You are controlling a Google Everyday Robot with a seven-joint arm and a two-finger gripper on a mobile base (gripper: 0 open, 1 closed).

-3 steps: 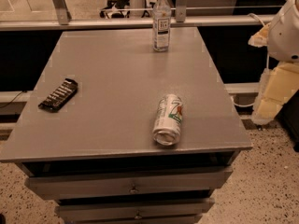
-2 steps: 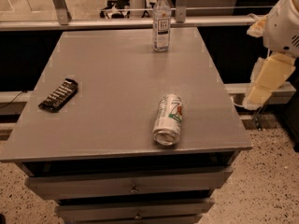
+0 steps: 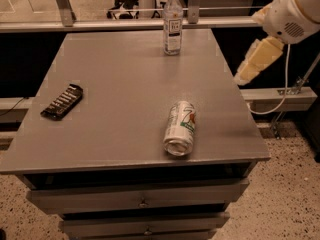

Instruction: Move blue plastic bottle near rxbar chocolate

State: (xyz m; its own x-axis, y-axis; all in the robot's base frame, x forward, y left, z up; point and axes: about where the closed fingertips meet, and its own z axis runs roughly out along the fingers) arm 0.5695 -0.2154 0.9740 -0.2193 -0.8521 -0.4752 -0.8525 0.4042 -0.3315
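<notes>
**A:** ok so where's the tool (image 3: 247, 73) right now?

**B:** Out past the right edge of the worktop (image 3: 120, 64), up in the air, roughly level with the far half. It's the pale cream bit hanging under the white rounded arm housing (image 3: 290, 14). It's released, wide open.

**A:** and the blue plastic bottle (image 3: 172, 26)?

**B:** Standing upright near the far edge, a bit right of the middle, with its white cap on and the label facing us. It's well apart from the tool.

**A:** rxbar chocolate (image 3: 62, 101)?

**B:** Lying flat by the left edge, about halfway along and turned at an angle. Dark wrapper with rows of pale lettering. It's well apart from the bottle, pretty much across the worktop from it.

**A:** anything else up there?

**B:** A white-and-green can (image 3: 180, 128) on its side near the front edge, right of centre, one end pointing at the front. There are drawers (image 3: 140, 196) with small knobs underneath, and a white cable (image 3: 285, 84) hanging off to the right.
</notes>
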